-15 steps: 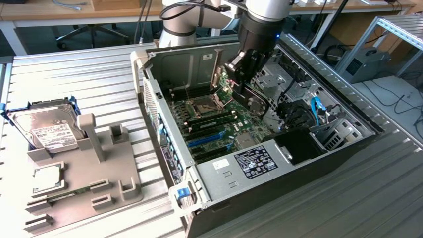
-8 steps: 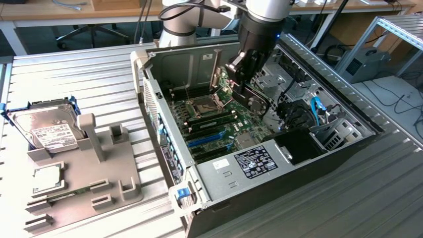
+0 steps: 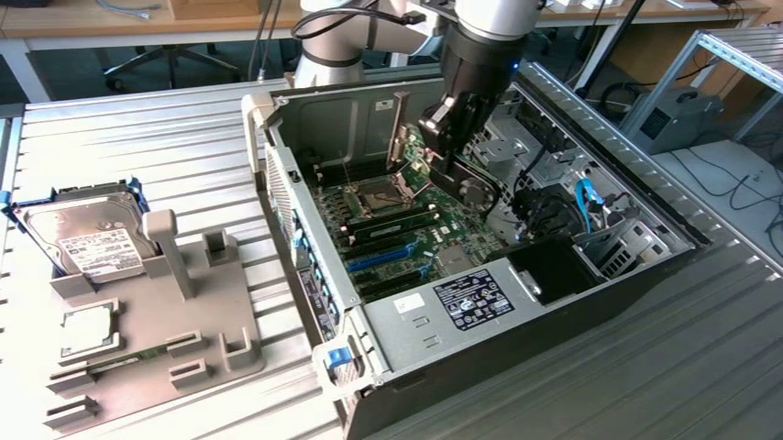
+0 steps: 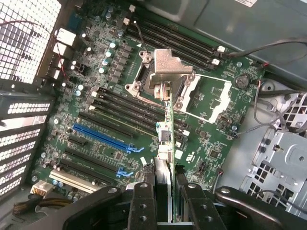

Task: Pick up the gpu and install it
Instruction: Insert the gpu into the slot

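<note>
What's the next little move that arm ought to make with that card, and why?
Probably a small shift toward the blue slot. The gripper is shut on the gpu, which hangs above the motherboard near the processor socket, not yet lined up with any slot.

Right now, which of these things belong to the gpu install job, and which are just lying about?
In the job: the gpu, clamped edge-on in the gripper; the motherboard below it; the blue slot; the open computer case.
Lying about: the hard drive; the grey holder tray; the square chip on that tray.
</note>
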